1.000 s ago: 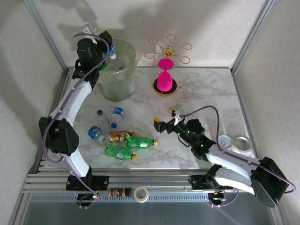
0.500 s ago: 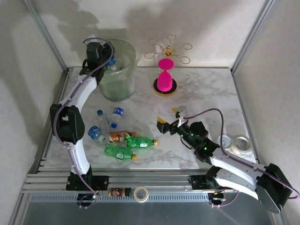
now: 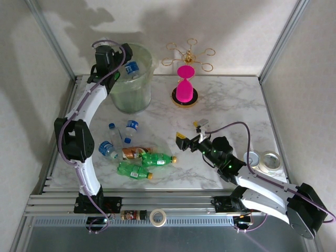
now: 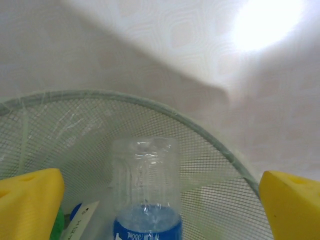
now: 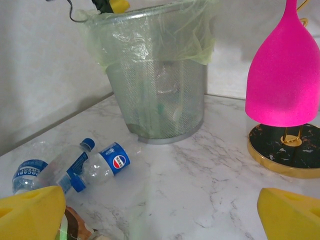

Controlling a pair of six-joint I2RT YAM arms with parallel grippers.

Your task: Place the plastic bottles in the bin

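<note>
Judging by the bin [image 3: 131,97] sitting right under the left fingers [image 4: 30,200], I'd leave them spread wide as they are, let the clear bottle [image 4: 146,190] fall free, then lift straight up so nothing clips the rim. That bottle's between the fingers touching neither, inside the bin's mouth, long axis running straight away from them, blunt clear end farthest, blue label nearest. Right fingers [image 5: 290,212] are wide apart and empty, loose bottles [image 5: 100,167] lying ahead-left of them.

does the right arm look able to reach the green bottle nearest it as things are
Probably yes: the right gripper stands open near the green bottle, with only bare tabletop between them.
</note>
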